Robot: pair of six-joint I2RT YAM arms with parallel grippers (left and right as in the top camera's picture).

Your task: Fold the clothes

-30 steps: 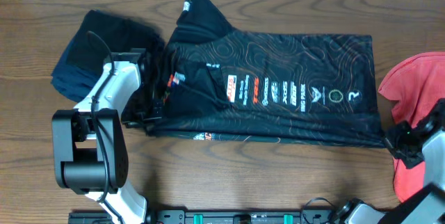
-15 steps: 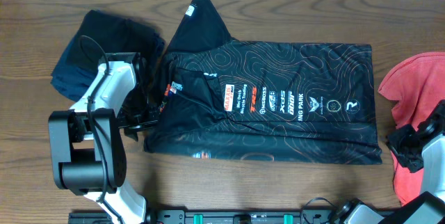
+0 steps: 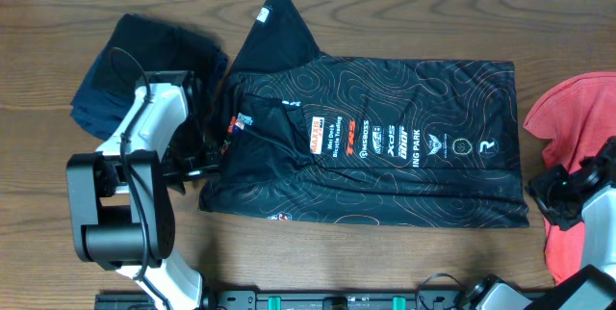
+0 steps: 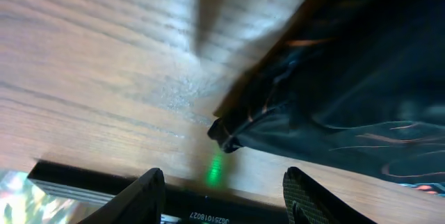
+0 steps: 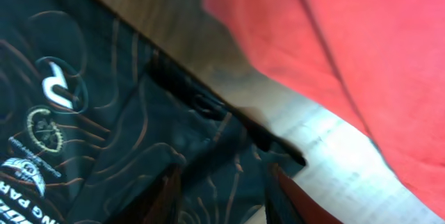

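Black jersey (image 3: 385,170) spread out, creased, thin orange contour lines; left claw (image 4: 226,195) parted, empty; right claw (image 5: 222,195) parted, empty.

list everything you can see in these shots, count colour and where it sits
sports jersey: 1, black with orange contour lines and white logos, laid flat mid-table
t-shirt: 1, coral red, bunched at the table's right end
dark garment: 1, navy-black, crumpled at far left beside the jersey
table: 1, brown wood, under everything
rail: 1, black with green clips, along the near edge
left claw: 1, black, open and empty, at the jersey's left edge
right claw: 1, dark, open, over the jersey's near right corner
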